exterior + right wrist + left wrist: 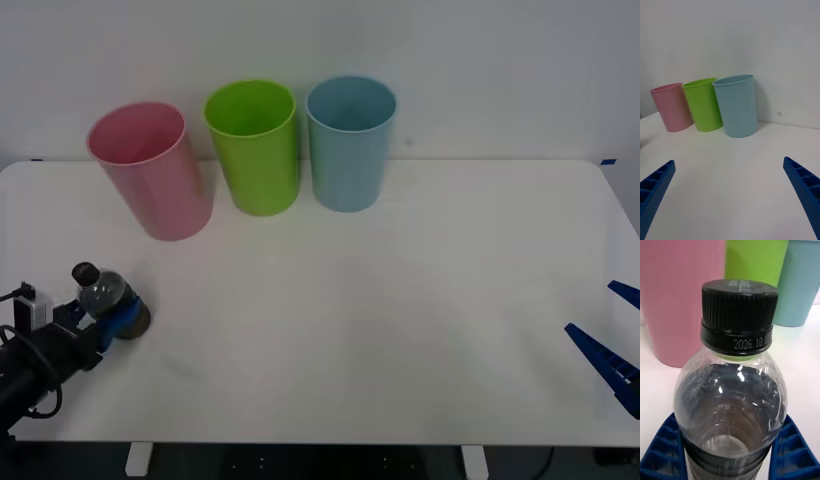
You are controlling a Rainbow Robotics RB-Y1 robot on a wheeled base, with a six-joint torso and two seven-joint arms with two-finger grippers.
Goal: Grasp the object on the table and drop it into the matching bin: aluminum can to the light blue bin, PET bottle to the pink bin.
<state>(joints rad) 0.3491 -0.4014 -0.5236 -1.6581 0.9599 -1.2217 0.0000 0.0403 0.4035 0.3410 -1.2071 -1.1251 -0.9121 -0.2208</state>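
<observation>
Left tool clamped on PET bottle, fingers pressed against both sides.
Right tool spread wide above desk.

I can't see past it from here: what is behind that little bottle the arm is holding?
Behind the PET bottle, clamped in the left gripper, stand the pink bin, a lime green bin and the light blue bin. The bottle covers the green bin's lower part.
</observation>
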